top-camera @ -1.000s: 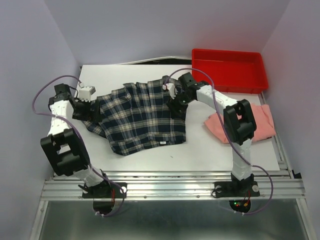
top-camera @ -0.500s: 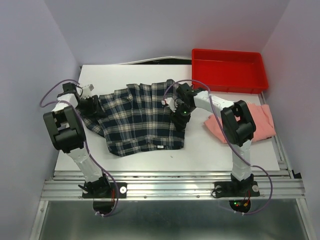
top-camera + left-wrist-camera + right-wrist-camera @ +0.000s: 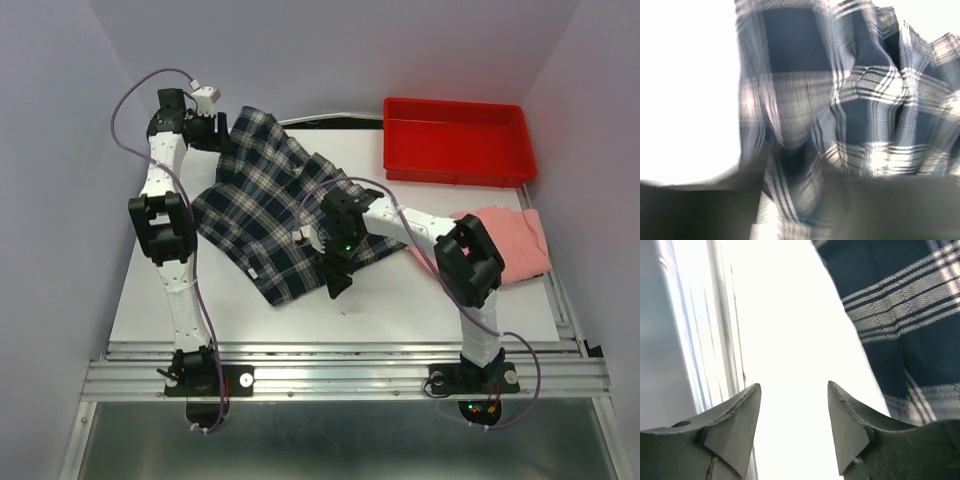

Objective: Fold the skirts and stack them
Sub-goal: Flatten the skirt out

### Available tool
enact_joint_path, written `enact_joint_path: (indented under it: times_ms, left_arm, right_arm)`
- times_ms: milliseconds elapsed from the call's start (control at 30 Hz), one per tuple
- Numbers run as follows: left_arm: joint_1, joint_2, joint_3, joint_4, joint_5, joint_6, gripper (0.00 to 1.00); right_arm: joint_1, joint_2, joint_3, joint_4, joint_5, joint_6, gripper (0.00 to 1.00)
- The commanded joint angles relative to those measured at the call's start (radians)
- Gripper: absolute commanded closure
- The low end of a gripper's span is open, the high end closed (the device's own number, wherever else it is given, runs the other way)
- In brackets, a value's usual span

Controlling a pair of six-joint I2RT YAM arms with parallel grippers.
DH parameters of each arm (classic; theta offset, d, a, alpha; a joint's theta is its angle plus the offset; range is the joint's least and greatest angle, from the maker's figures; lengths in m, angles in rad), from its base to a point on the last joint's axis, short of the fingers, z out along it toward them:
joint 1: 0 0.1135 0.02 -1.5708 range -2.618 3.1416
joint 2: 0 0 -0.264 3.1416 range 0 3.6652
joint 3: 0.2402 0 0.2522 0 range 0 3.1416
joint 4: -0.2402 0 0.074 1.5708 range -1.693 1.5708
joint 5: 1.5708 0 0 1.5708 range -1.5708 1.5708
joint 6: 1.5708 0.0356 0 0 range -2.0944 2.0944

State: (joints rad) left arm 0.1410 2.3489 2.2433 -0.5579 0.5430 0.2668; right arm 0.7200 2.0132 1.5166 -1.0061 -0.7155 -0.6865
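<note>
Skirt of pleated navy-green plaid cloth [image 3: 265,215] stretched toward upper left, being released by left gripper [image 3: 222,129]; right gripper [image 3: 336,284], spread, stood beside its lower-right edge.

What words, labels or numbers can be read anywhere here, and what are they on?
No text can be read in any of these views.
Small white tag on the plaid skirt: too small to read.
Red tray: no lettering shows.
Pink skirt: no lettering shows.
</note>
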Motion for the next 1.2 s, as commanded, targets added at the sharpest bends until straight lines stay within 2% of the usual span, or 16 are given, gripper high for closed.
enact_joint_path:
  times_ms: [0,100,133,233,300,367,467,633,700,800,900,967,1000,1033,1133,1167]
  left_arm:
    - [0.063,-0.11,0.086,0.024,0.029,-0.005,0.04]
    - [0.092,-0.249,-0.059,0.017,0.034,0.046,0.02]
    - [0.104,-0.278,-0.13,-0.028,0.034,0.096,0.02]
    - [0.124,-0.376,-0.253,-0.077,0.005,0.166,0.02]
    - [0.14,-0.421,-0.37,-0.045,-0.009,0.192,0.02]
    - [0.161,-0.421,-0.39,-0.04,-0.02,0.198,0.02]
    - [0.178,-0.332,-0.308,-0.118,0.021,0.228,0.02]
    - [0.163,-0.254,-0.255,-0.177,0.028,0.249,0.02]
    - [0.151,-0.231,-0.255,-0.184,0.017,0.265,0.02]
    - [0.126,-0.194,-0.255,-0.177,-0.021,0.273,0.02]
    - [0.123,-0.149,-0.222,-0.159,-0.025,0.259,0.07]
    - [0.115,-0.11,-0.18,-0.154,-0.02,0.265,0.17]
    - [0.111,-0.097,-0.16,-0.163,-0.011,0.279,0.24]
    - [0.098,-0.08,-0.128,-0.192,-0.003,0.322,0.34]
    - [0.089,-0.094,-0.136,-0.198,0.064,0.374,0.46]
    - [0.088,-0.105,-0.148,-0.194,0.089,0.39,0.51]
  right_arm:
    - [-0.084,-0.042,0.221,0.043,-0.062,0.161,0.38]
    - [-0.174,-0.015,0.298,0.171,0.055,0.246,0.38]
    - [-0.185,0.014,0.307,0.219,0.17,0.243,0.38]
    - [-0.203,0.074,0.335,0.225,0.226,0.208,0.38]
    - [-0.203,0.125,0.326,0.201,0.234,0.162,0.38]
    - [-0.194,0.162,0.309,0.189,0.229,0.14,0.38]
    - [-0.163,0.197,0.278,0.144,0.237,0.114,0.39]
    - [-0.1,0.182,0.182,0.081,0.162,0.105,0.4]
    - [-0.065,0.177,0.154,0.038,0.082,0.102,0.4]
    - [-0.004,0.177,0.183,-0.113,-0.175,0.038,0.4]
    - [0.059,0.156,0.224,-0.147,-0.287,0.044,0.35]
    - [0.082,0.141,0.287,-0.114,-0.341,0.146,0.34]
    - [0.082,0.139,0.312,-0.086,-0.334,0.168,0.34]
    - [0.067,0.14,0.376,-0.071,-0.27,0.169,0.33]
    - [0.01,0.11,0.404,0.024,-0.17,0.241,0.33]
    - [-0.049,0.098,0.412,0.1,-0.121,0.284,0.34]
